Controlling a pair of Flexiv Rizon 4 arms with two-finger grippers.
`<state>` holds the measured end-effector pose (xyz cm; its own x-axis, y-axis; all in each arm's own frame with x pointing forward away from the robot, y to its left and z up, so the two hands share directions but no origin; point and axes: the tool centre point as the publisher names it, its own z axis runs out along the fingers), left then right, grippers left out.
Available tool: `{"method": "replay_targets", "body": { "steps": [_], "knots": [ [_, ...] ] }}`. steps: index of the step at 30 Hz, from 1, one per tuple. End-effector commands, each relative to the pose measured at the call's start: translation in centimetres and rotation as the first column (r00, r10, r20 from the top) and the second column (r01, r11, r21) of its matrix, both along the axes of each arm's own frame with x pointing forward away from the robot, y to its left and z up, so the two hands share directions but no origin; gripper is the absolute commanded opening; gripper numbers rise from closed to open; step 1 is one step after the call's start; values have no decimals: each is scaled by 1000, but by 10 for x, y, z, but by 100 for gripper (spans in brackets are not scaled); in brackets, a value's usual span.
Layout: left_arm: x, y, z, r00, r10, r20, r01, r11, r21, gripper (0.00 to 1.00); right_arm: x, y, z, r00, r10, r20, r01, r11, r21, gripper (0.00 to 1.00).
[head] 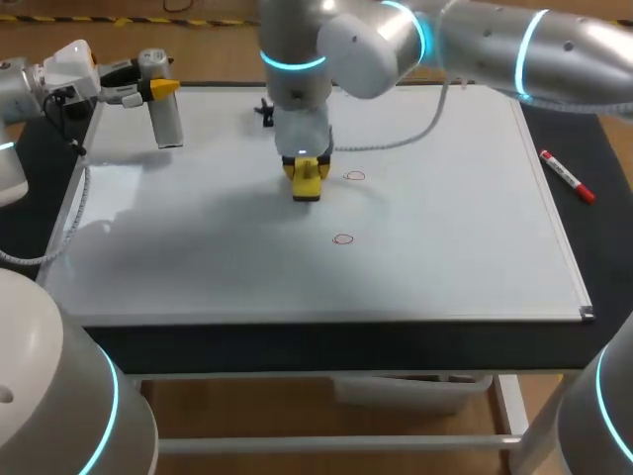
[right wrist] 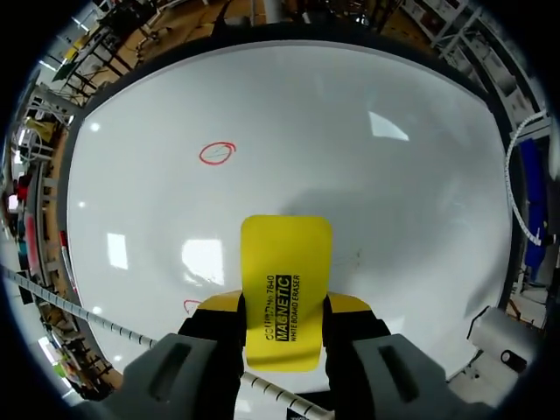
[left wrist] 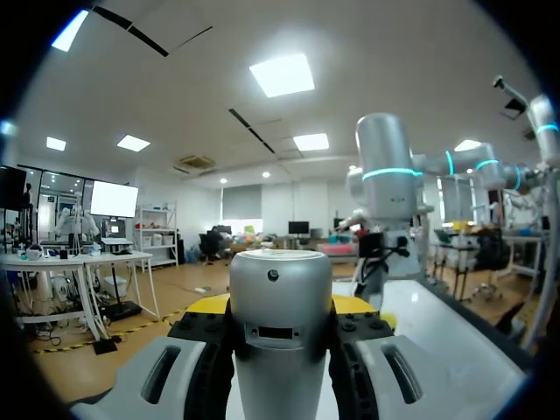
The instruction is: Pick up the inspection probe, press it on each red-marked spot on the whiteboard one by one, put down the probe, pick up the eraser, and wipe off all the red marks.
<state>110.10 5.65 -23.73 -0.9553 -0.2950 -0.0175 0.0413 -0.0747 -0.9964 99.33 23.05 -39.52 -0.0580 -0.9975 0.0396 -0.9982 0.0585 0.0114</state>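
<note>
The whiteboard [head: 445, 247] carries two small red circles, one [head: 354, 176] near the middle and one [head: 342, 238] closer to the front. My right gripper [head: 307, 174] points down just left of the upper circle, shut on the yellow eraser [head: 308, 186], which is at or just above the board. In the right wrist view the eraser [right wrist: 286, 254] sticks out between the fingers, with one red circle [right wrist: 217, 153] ahead and another [right wrist: 191, 305] beside a finger. My left gripper [head: 158, 91], above the board's far left corner, is shut on the silver probe [head: 166, 121], seen up close as a cylinder [left wrist: 280, 324].
A red marker pen [head: 567, 175] lies on the black tabletop right of the board. A small black part sticks out from my right arm's wrist. A white cable [head: 415, 134] from the right arm hangs across the board's far part.
</note>
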Motion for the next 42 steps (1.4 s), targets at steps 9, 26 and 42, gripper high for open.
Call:
{"method": "replay_targets", "body": {
  "steps": [9,26,42],
  "knots": [
    [0,0,1,1000,0,1,0,1000,0,0,-10,-111,28,990,-138,40,137,990,24,0],
    [0,0,1,1000,0,1,0,1000,0,0,-32,-258,31,926,-376,39,376,926,23,0],
    [0,0,1,1000,0,1,0,1000,0,0,-65,-333,9,858,-513,-5,513,858,17,0]
  ]
}}
